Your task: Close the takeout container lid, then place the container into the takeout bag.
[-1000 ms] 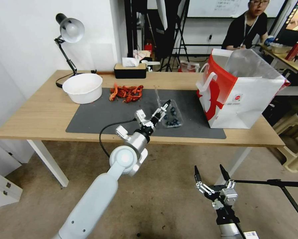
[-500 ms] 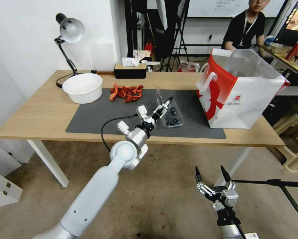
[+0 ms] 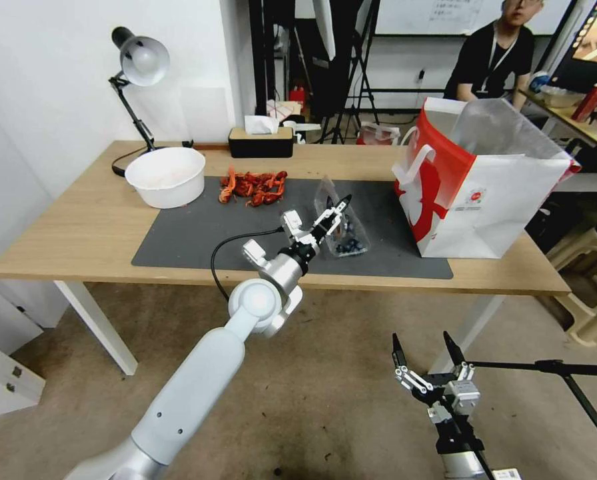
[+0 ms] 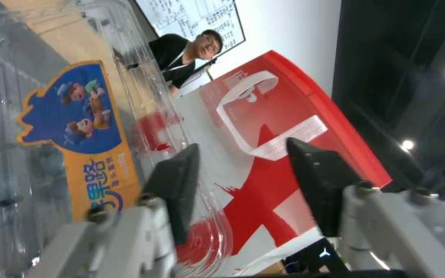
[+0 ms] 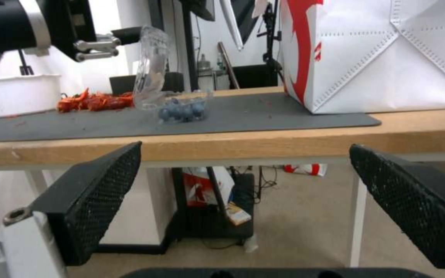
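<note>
The left end effector (image 3: 330, 213) is seen over the grey mat (image 3: 198, 233) on the counter (image 3: 78, 227), its fingers spread apart, with one finger (image 4: 177, 181) laid against the raised lid (image 3: 326, 193) and the other free on the bag side. The lid is held tilted up over the takeout container (image 3: 349, 244), whose berry-filled half rests on the mat. The takeout bag (image 3: 485, 193) stands upright just to the right, its mouth open. A white bowl (image 3: 165, 175) and red crayfish (image 3: 253, 185) lie farther left. The right end effector (image 3: 426, 353) is parked low, off the near counter edge, fingers apart.
</note>
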